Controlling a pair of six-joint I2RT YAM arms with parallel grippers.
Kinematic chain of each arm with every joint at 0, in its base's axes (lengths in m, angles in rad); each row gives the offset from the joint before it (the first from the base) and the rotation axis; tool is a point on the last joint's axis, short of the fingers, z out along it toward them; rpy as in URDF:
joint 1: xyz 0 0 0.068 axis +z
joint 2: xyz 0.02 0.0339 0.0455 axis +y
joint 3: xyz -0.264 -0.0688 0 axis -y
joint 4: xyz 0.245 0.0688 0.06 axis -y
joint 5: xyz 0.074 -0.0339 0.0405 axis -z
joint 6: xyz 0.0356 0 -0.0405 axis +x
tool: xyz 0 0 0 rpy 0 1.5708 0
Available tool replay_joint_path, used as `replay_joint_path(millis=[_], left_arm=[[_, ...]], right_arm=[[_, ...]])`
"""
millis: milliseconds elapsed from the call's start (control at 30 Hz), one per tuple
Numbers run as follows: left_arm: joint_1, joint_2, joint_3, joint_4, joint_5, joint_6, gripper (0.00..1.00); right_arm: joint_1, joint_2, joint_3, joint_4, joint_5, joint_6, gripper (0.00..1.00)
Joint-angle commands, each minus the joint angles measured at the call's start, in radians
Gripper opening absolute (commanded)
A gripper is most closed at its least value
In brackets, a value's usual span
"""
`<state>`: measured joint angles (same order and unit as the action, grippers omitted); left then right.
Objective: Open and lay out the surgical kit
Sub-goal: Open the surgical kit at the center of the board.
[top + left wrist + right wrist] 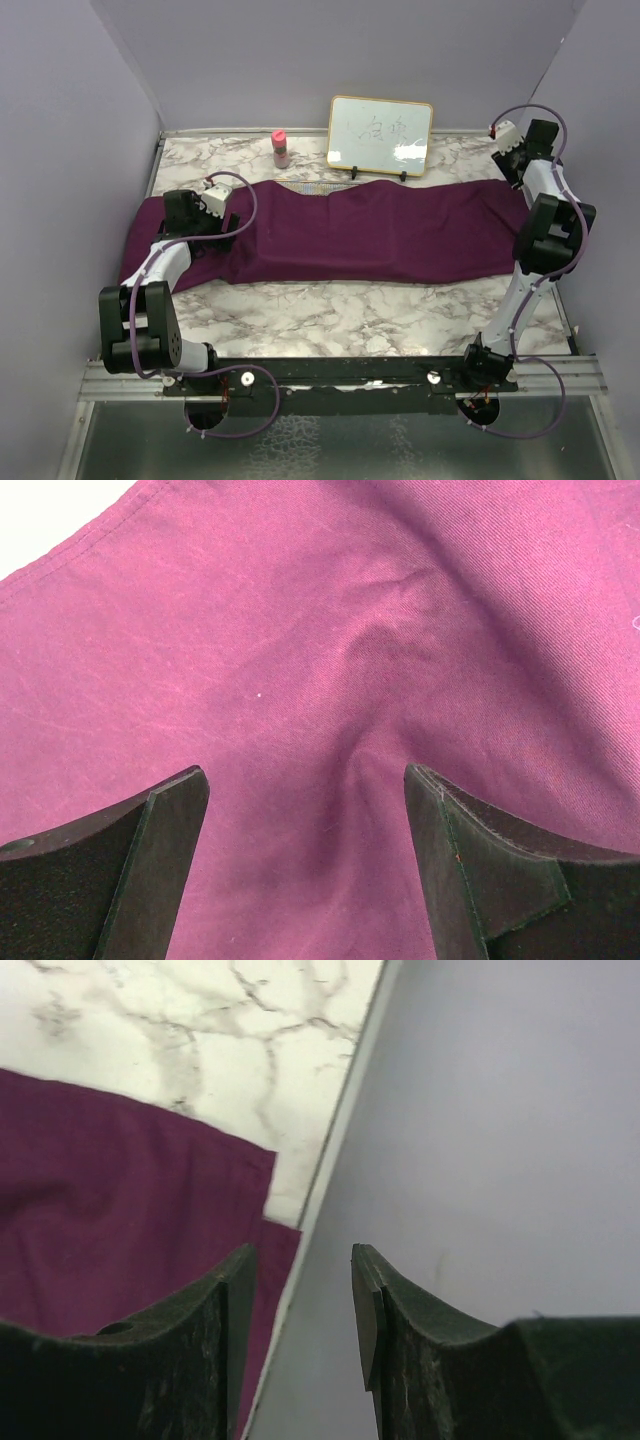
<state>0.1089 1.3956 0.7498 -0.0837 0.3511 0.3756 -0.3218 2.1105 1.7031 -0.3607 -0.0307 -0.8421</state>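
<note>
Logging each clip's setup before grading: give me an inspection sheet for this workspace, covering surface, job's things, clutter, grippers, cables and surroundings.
Surface: marble table, with the cloth lying across its middle.
Job's things: purple cloth, wrinkled and spread left to right; no tray or instruments seen.
Clutter: whiteboard and pink-capped bottle, both upright at the back.
Grippers: left gripper open above the cloth's left part, holding nothing; right gripper open by the cloth's right corner, beside the wall, holding nothing.
Cables: purple cables looped at both arms' wrists and bases.
Surroundings: plain walls on three sides.
</note>
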Motion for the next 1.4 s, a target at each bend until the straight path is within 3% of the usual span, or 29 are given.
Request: replay_joint_path(millis=[0,400,700,1100,1367], left_arm=[[-0.005,-0.001,0.016,0.005,-0.014,0.006,0.82],[-0.005,-0.021,0.012,0.033,-0.066,-0.009,0.82],[0.003,0.031,0.047,0.001,-0.189,-0.036,0.82],[0.072,0.165,0.118,-0.089,-0.188,-0.042,0.82],[0.098,0.239,0.141,-0.173,-0.218,0.036,0.82]], right_arm=[[-0.008,0.003,0.034,-0.1,-0.117,0.079,0.43],[-0.016,-0.239,-0.289,-0.181,-0.249,0.174,0.43],[-0.037,-0.362,-0.521,-0.18,-0.246,0.201,0.44],[-0.152,-0.307,-0.576,-0.195,-0.294,0.141,0.43],[-0.213,-0.233,-0.61,-0.196,-0.274,0.081,0.42]])
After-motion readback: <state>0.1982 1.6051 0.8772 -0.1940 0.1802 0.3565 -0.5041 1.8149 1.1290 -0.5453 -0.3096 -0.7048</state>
